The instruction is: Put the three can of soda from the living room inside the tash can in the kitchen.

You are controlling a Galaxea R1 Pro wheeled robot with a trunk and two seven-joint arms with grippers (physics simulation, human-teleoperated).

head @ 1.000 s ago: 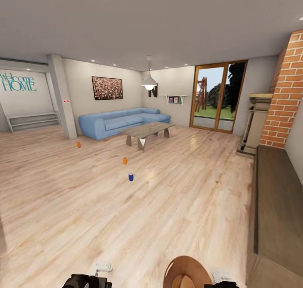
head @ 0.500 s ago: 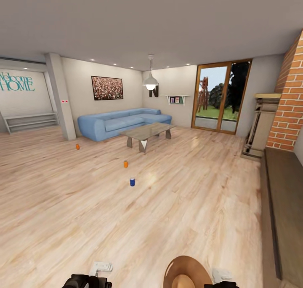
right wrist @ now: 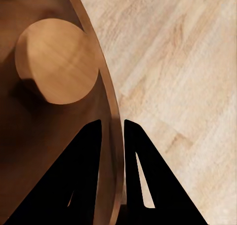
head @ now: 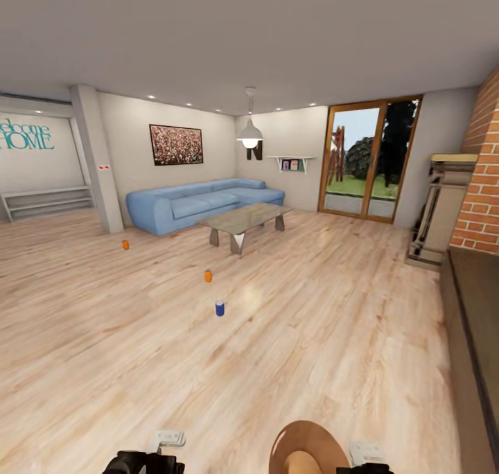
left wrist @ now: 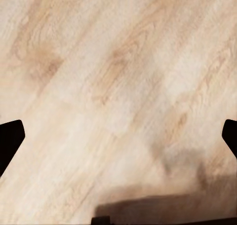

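Observation:
Three cans of soda stand on the light wood floor of the living room: an orange one point(head: 125, 244) far left near the pillar, another orange one point(head: 207, 276) mid-floor, and a blue one point(head: 220, 308) just nearer. The brown tash can point(head: 308, 446) hangs at the head view's lower edge. My right gripper point(right wrist: 112, 124) is shut on its rim, one finger inside and one outside; the bin's dark inside point(right wrist: 29, 136) holds nothing. My left gripper point(left wrist: 118, 136) is open over bare floor, its fingertips point(left wrist: 10, 138) far apart.
A long blue sofa point(head: 201, 204) and a glass coffee table point(head: 242, 219) stand beyond the cans. A brick fireplace point(head: 482, 197) and a low dark ledge point(head: 478, 308) line the right side. A pillar point(head: 93, 159) rises at left; glass doors point(head: 367, 159) lie far back.
The whole view has shifted as the robot rolls forward: the cans sit lower and nearer in the picture and the fireplace has slid toward the right edge. Both grippers are as before.

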